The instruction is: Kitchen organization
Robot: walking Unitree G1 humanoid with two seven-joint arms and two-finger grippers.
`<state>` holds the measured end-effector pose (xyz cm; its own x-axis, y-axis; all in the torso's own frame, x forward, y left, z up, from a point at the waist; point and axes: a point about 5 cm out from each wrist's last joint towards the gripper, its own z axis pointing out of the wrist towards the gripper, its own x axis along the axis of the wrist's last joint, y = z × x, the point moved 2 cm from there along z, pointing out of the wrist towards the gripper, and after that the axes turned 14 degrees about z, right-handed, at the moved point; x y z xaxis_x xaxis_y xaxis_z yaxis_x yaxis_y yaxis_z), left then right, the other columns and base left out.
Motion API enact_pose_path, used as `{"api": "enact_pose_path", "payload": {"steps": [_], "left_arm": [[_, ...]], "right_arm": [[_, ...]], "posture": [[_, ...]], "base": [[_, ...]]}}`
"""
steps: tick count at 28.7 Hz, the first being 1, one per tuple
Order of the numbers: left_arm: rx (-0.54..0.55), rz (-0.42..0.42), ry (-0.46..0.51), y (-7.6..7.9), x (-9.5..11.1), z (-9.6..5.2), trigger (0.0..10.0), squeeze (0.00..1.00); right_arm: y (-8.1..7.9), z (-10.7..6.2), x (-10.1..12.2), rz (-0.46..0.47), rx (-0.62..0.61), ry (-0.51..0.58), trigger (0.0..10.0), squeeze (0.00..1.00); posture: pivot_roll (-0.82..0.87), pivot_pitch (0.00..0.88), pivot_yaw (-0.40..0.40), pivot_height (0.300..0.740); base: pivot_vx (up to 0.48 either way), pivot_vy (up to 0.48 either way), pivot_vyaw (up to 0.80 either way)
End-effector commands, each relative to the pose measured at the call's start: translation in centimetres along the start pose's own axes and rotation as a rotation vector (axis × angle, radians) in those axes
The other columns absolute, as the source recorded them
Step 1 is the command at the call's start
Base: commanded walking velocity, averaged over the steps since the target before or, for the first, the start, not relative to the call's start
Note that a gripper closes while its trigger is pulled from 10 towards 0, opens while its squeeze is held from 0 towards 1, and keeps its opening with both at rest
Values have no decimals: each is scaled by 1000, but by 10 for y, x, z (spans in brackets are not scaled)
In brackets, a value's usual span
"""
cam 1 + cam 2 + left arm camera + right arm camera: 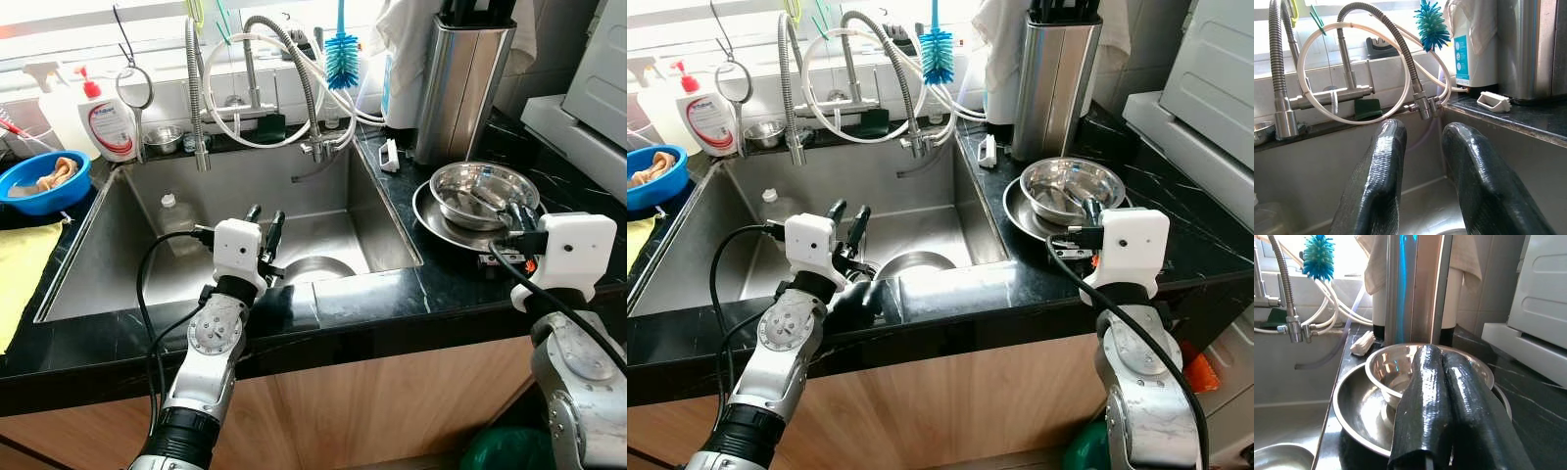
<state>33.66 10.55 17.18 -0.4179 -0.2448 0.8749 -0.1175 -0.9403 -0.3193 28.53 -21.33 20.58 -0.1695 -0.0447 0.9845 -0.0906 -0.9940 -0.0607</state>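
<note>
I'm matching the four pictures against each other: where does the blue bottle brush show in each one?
Left eye view: blue bottle brush top centre, above the faucet hoses.
Right eye view: top centre, left of the steel canister.
Left wrist view: top, beyond the left hand.
Right wrist view: top-left corner.
Shared landmark: the steel canister beside it.

Left gripper (847, 217) hovers over the sink (921, 211), fingers slightly apart, well above a steel bowl (913, 262) lying in the basin. Right gripper (1087, 211) sits at the near rim of a second bowl (1070, 188), which is nested in a plate (1019, 217) on the black counter (1205, 245). A blue brush (938, 44) hangs by the faucet (847, 69); a soap bottle (707, 113) stands far left.
</note>
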Motion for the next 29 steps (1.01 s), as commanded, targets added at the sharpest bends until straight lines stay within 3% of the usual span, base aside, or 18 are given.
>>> {"api": "enact_pose_path", "payload": {"steps": [1, 5, 6, 7, 8, 29], "left_arm": [[-2, 8, 6, 0, 1, 3, 10000, 0], [-3, 9, 5, 0, 0, 2, 10000, 0], [-3, 8, 5, 0, 0, 2, 10000, 0], [-3, 8, 5, 0, 0, 2, 10000, 0], [-4, 7, 6, 0, 0, 2, 10000, 0], [4, 8, 6, 0, 0, 3, 10000, 0]], "right_arm": [[1, 3, 2, -5, -7, 7, 0, 0], [-2, 5, 8, -24, 9, 27, 0, 0], [-3, 6, 12, -26, 14, 44, 4627, 0], [-3, 6, 13, -26, 15, 49, 4627, 0], [-3, 8, 16, -27, 14, 59, 10000, 0], [-12, 18, 53, -37, 56, 224, 10000, 0]], "posture": [[-185, 0, 73, 740], [-189, 0, 73, 740], [-189, 0, 73, 740], [-189, 0, 73, 740], [-189, 0, 73, 740], [-189, 0, 67, 740]], "base": [[0, 0, 0], [0, 0, 0], [0, 0, 0], [0, 0, 0], [0, 0, 0], [0, 0, 0]]}}
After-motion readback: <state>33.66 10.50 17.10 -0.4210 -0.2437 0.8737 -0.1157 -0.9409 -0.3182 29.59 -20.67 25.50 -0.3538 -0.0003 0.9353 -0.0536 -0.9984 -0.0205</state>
